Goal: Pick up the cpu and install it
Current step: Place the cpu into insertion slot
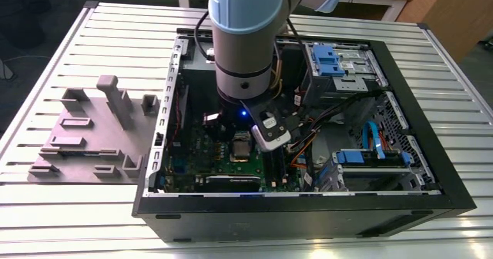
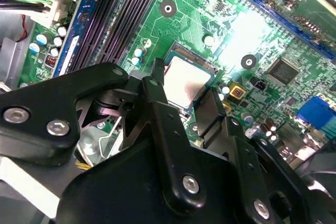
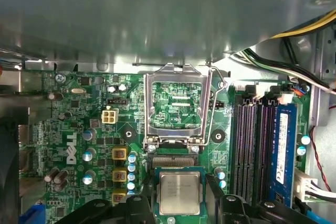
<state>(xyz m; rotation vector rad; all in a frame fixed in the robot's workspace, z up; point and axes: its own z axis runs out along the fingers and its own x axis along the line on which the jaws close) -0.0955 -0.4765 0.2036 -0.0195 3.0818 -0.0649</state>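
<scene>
The cpu (image 3: 179, 192) is a small square chip with a silvery top and a pale green rim. It sits between my two black fingers (image 3: 143, 205), level over the dark socket (image 3: 173, 161); a strip of socket contacts shows past one edge. In the second wrist view the cpu (image 2: 186, 80) has a finger (image 2: 156, 90) against each of two opposite sides. My gripper (image 3: 179, 205) is shut on it. The socket's metal frame (image 3: 178, 106) is swung open, away from the socket. In the exterior view the gripper (image 1: 240, 139) reaches down into the open computer case (image 1: 431, 201).
Long black memory slots (image 3: 257, 145) run close beside the socket. A grey metal box (image 3: 157, 14) overhangs the board past the open frame. Loose cables (image 1: 324, 126) and blue drive bays (image 1: 335, 63) fill the case's other half. A grey fixture (image 1: 92, 132) stands on the slatted table at the exterior view's left.
</scene>
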